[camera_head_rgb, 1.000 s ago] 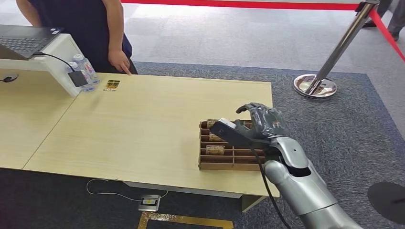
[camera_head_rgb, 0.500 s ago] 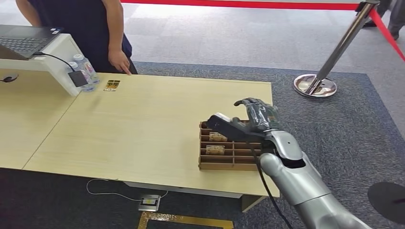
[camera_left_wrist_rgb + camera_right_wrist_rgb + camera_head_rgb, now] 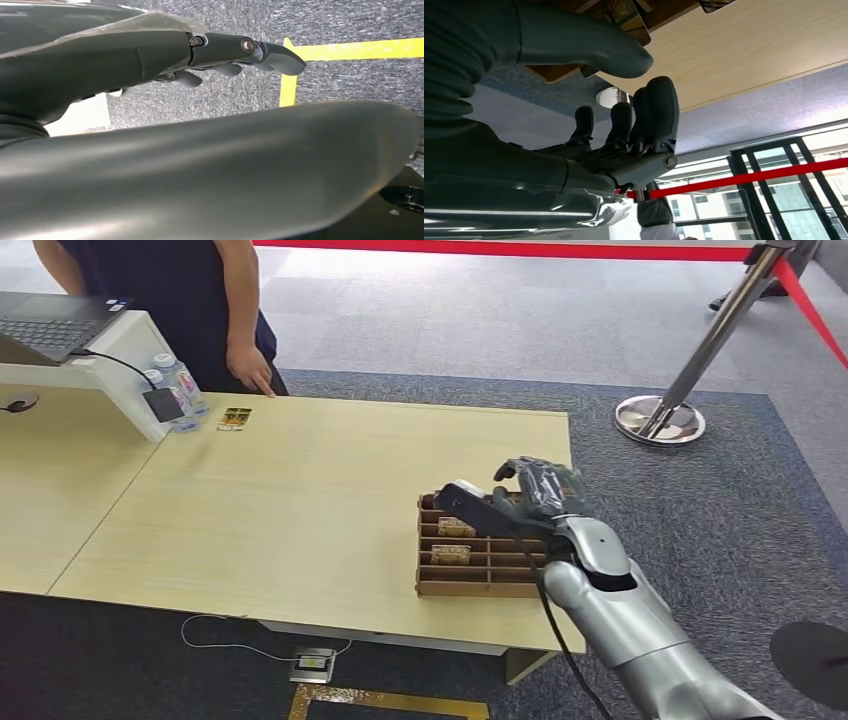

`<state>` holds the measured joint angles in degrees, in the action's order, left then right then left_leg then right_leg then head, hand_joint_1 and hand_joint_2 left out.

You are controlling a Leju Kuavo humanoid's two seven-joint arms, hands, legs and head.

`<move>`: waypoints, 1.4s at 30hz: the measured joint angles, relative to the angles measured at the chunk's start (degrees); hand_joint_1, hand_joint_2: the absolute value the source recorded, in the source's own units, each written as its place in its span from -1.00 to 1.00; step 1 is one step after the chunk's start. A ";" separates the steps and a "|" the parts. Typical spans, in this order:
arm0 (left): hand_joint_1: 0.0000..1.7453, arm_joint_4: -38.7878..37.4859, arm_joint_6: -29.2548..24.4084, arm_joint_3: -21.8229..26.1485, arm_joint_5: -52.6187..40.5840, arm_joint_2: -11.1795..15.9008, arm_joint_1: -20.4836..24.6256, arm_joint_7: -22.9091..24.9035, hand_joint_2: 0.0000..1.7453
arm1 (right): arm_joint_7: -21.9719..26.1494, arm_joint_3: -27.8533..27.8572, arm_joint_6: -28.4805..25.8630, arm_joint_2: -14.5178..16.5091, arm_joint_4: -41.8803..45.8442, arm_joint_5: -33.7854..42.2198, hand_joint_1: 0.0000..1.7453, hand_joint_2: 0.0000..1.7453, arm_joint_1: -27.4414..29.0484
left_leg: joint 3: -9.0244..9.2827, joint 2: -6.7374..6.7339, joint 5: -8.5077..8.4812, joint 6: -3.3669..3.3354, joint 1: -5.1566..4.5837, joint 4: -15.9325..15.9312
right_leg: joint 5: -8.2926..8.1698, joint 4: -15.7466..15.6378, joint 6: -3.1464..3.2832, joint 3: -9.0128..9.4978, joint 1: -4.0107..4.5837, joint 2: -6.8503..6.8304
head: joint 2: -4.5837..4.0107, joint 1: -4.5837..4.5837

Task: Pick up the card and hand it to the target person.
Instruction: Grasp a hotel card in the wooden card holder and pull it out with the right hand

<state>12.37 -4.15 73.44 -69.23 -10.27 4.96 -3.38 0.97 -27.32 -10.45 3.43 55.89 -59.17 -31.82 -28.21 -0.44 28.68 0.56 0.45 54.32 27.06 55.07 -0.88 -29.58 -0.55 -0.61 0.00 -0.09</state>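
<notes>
While hovering over the far rim of the slotted wooden tray [image 3: 480, 589] at five o'clock on the table [image 3: 300, 500], right hand [image 3: 540, 488] unclenched, fingers curled, holding nothing; reach step, by the look; cards [image 3: 450, 553] upright in slots just beneath; next: descend, pinch one, carry toward person [image 3: 180, 290] at eleven o'clock.

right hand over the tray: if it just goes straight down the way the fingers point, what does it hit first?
Probably the far rows of the wooden card tray, where the right hand hangs with fingers curled down. Whether a card or a divider comes first is unclear; the hand hides those slots.
</notes>
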 joint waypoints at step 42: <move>-1.00 0.00 0.63 -0.24 -1.44 0.07 -0.02 0.05 -1.00 | -1.68 0.57 -0.61 -2.31 0.63 -0.74 -0.01 1.00 2.26 | -0.02 0.00 0.00 0.00 0.00 0.00 | 0.00 0.00 0.00 -0.02 0.00 0.00 | 0.00 0.00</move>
<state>12.37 -3.52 73.20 -70.67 -10.21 4.93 -3.33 -0.71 -26.75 -11.06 1.11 56.52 -59.91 -29.56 -28.24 -0.44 28.68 0.56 0.45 54.32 27.06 55.07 -0.88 -29.60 -0.55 -0.61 0.00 -0.09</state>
